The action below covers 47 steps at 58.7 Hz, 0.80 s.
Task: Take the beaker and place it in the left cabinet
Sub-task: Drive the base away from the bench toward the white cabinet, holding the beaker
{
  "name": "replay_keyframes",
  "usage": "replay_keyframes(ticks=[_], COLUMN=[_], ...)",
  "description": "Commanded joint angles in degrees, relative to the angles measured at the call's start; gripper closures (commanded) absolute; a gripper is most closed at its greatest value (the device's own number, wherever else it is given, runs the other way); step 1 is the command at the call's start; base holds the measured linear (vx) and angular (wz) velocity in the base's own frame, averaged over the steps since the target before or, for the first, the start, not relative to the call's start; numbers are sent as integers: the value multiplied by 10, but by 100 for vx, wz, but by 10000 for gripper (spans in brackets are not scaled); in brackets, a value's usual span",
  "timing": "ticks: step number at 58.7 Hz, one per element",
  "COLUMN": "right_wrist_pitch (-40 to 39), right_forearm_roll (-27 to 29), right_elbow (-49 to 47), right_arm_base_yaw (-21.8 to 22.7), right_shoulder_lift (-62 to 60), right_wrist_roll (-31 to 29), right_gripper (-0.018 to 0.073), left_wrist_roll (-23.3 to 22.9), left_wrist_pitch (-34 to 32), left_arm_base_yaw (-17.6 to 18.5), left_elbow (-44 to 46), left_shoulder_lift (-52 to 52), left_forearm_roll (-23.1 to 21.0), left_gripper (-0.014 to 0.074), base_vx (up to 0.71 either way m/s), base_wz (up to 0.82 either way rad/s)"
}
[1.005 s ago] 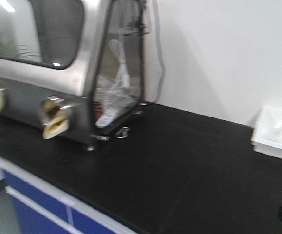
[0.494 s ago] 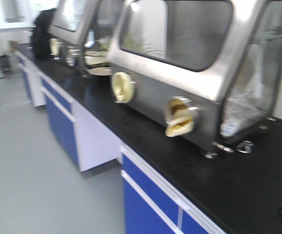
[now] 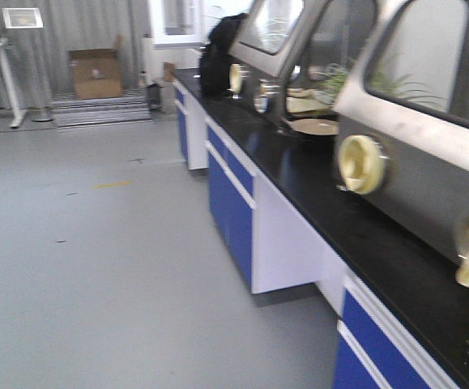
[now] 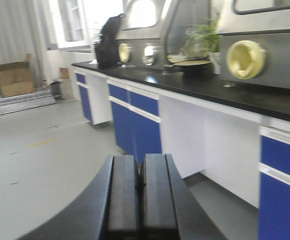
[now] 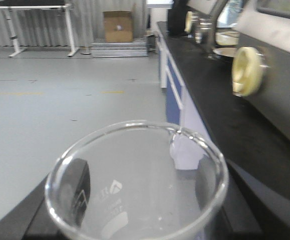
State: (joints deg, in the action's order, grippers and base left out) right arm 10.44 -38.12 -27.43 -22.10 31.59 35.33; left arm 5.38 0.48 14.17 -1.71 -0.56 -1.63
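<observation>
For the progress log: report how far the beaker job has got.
Pickup looks done: the right gripper grips the beaker. In hand is the carry; the front view shows only open floor and a long bench. Left to do: no cabinet with shelves is in any view, so placing is not yet done. The left gripper is shut and empty.

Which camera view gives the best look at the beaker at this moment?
The right wrist view: the beaker fills the lower frame, rim and spout clear, with the right gripper closed on either side of it. The front and left wrist views do not show it.
</observation>
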Motion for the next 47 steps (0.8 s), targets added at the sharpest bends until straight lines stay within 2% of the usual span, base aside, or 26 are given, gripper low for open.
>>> replay_keyframes(ticks=[1,22,47], right_wrist_pitch=[-40,-40,-40], right_forearm_roll=[-11,-11,-11], right_elbow=[-18,-18,-18], right_arm_base_yaw=[0,0,0], right_shoulder_lift=[0,0,0], right_wrist_roll=[-3,-3,-3], right_gripper=[565,565,565], left_wrist_roll=[-1,-1,-1], left_wrist_pitch=[-50,-50,-50], left_arm_base_yaw=[3,3,3], left_elbow=[-10,-10,-10], left_shoulder_lift=[-11,-11,-11], left_forearm_roll=[-5,-5,-5], left_gripper=[595,595,595], base_vx=[29,39,56], base_wz=[52,49,36])
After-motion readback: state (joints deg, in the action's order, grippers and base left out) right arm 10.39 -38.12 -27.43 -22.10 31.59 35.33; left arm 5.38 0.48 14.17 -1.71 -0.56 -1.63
